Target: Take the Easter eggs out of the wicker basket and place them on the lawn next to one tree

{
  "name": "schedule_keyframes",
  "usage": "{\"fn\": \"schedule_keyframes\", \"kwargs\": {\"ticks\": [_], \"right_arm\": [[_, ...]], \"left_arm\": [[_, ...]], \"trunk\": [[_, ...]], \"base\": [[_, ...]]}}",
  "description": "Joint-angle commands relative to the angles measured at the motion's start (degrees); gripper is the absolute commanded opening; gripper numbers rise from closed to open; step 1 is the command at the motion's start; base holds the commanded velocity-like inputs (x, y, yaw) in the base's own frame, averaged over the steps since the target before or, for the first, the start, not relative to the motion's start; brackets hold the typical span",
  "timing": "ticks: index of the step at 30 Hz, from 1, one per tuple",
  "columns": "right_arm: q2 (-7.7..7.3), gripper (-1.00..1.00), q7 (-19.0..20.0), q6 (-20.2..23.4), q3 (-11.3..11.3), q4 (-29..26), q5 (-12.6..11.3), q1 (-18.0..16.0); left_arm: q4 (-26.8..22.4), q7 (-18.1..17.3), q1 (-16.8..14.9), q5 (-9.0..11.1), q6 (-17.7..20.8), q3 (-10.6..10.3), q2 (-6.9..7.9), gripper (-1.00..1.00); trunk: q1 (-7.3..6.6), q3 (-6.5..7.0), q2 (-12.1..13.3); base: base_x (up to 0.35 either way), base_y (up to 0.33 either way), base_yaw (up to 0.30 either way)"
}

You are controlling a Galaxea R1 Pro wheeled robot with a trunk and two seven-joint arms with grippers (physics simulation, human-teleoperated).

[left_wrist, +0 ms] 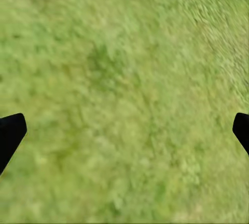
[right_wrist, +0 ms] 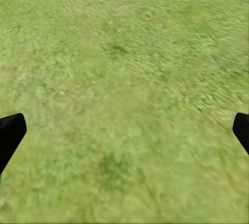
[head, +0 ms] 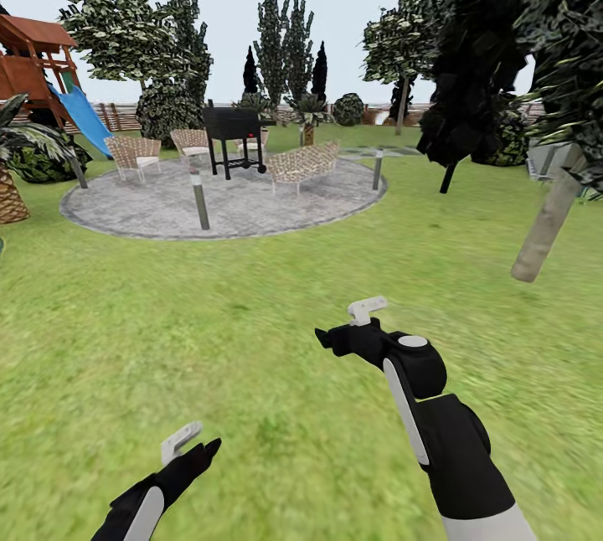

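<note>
Ahead, open lawn [head: 251,340] stretching to a grey gravel circle [head: 226,202] with wicker chairs [head: 134,154], a black grill [head: 234,135] and short lamp posts [head: 199,199]. Farther left, a wooden play tower with a blue slide [head: 82,115]; behind, a slat fence [head: 117,116] and scattered trees. At right, a thick pale trunk of the tree [head: 548,218] leaning up into a dark mottled crown, beside a darker tree with a thin black trunk [head: 450,177]. Low over the grass, left claw [head: 197,445] and right claw [head: 335,336], both held out with nothing in them. Through each wrist camera, black fingertips [left_wrist: 10,135] [right_wrist: 10,135] spread wide at opposite edges, only blurred grass between. Eggs and basket: whereabouts impossible to tell.
</note>
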Motion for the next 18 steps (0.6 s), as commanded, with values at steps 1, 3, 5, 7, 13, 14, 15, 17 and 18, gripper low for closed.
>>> {"fn": "schedule_keyframes", "kwargs": {"ticks": [1, 3, 5, 7, 13, 14, 15, 17, 18], "right_arm": [[0.03, 1.00, 0.27, 0.28, -0.02, -0.06, 0.31, -0.04], [0.03, 1.00, 0.27, 0.28, -0.02, -0.06, 0.31, -0.03], [0.03, 1.00, 0.27, 0.27, -0.02, -0.06, 0.31, -0.02], [0.03, 1.00, 0.27, 0.27, -0.02, -0.06, 0.31, -0.02], [-0.14, 1.00, 0.28, 0.30, -0.12, -0.06, 0.31, -0.01], [-0.14, 1.00, 0.27, 0.28, -0.08, -0.06, 0.33, -0.01], [-0.16, 1.00, 0.27, 0.21, 0.04, -0.06, 0.35, 0.01], [-0.19, 1.00, 0.27, 0.14, 0.13, -0.06, 0.37, 0.03], [-0.20, 1.00, 0.27, 0.11, 0.12, -0.06, 0.38, 0.04]], "left_arm": [[-0.02, -0.08, -0.03, 0.46, 0.35, 0.11, -0.01, 1.00], [0.01, -0.04, -0.03, 0.46, 0.35, 0.11, -0.01, 1.00], [0.03, -0.01, -0.03, 0.46, 0.35, 0.11, -0.01, 1.00], [0.04, 0.01, -0.03, 0.46, 0.35, 0.11, -0.01, 1.00], [0.06, -0.07, -0.03, 0.47, 0.25, 0.11, -0.04, 1.00], [0.06, -0.08, -0.03, 0.49, 0.24, 0.11, -0.05, 1.00], [0.06, -0.14, -0.03, 0.51, 0.22, 0.09, -0.07, 1.00], [0.06, -0.17, -0.03, 0.52, 0.20, 0.10, -0.08, 1.00], [0.06, -0.19, -0.03, 0.52, 0.20, 0.10, -0.08, 1.00]], "trunk": [[0.02, -0.06, -0.03], [0.02, -0.06, -0.03], [0.02, -0.06, -0.03], [0.02, -0.06, -0.03], [0.02, -0.06, -0.03], [0.02, -0.06, -0.03], [0.02, -0.06, -0.03], [0.02, -0.06, -0.03], [0.02, -0.06, -0.03]], "base": [[0.225, 0.256, 0.000], [0.225, 0.257, 0.000], [0.224, 0.259, 0.000], [0.224, 0.259, 0.000], [0.224, 0.260, 0.000], [0.224, 0.260, 0.000], [0.224, 0.260, 0.000], [0.224, 0.260, 0.000], [0.224, 0.260, 0.000]]}}
